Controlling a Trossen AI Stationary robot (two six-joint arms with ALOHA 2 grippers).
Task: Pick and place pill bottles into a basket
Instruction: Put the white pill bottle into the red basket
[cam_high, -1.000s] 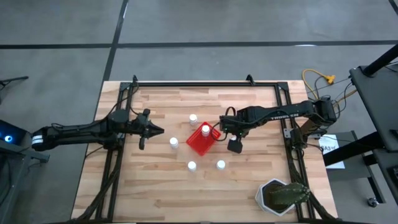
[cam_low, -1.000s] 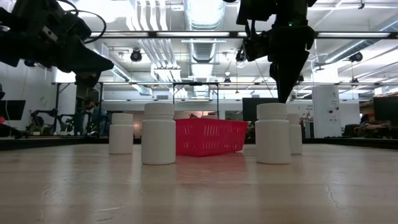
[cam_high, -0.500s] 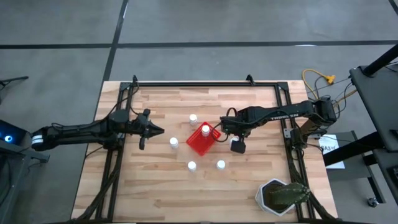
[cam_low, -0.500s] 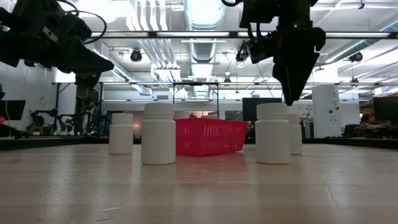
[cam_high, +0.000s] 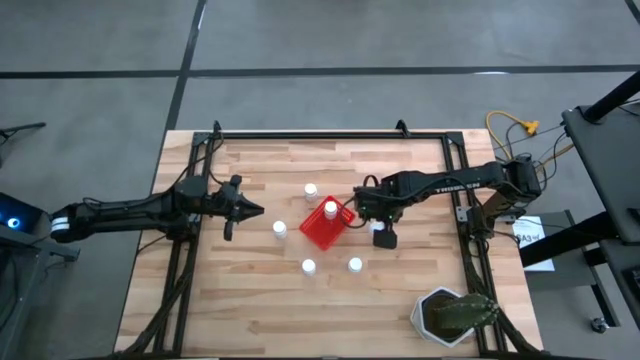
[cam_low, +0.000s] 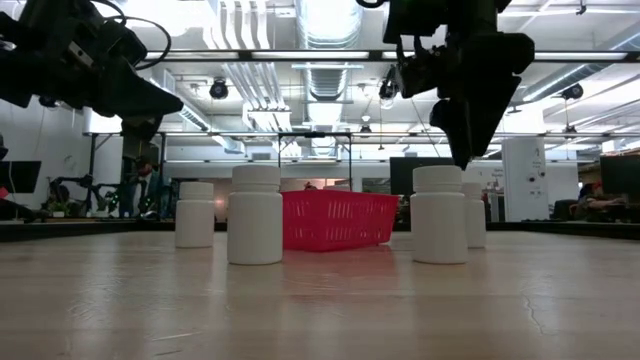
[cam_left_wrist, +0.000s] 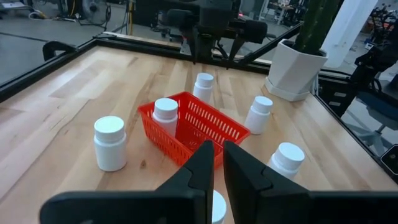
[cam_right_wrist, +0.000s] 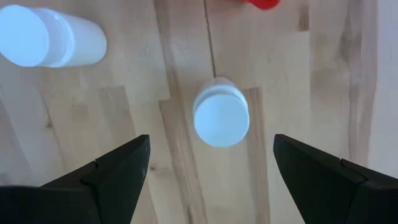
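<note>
The red basket (cam_high: 322, 230) stands mid-table with one white pill bottle (cam_high: 331, 208) upright in it. Several more pill bottles stand upright on the wood around it: one on the far side (cam_high: 310, 189), one on the left (cam_high: 279, 228), two nearer the front (cam_high: 308, 266) (cam_high: 355, 264). Another bottle (cam_right_wrist: 221, 118) stands just right of the basket. My right gripper (cam_right_wrist: 211, 142) hangs open above that bottle, pointing down, its fingers on either side of it and well clear. My left gripper (cam_high: 255, 210) hovers shut left of the basket, holding nothing.
A potted green plant (cam_high: 455, 315) stands at the table's near right corner. Black frame rails (cam_high: 300, 135) run along the table's far, left and right edges. Bare wood lies along the near edge (cam_low: 320, 310).
My right gripper has turned about its own upright line above the bottle right of the basket, staying open and at the same spot. In the low view its fingers now show slightly apart instead of one behind the other. No bottle has moved.
</note>
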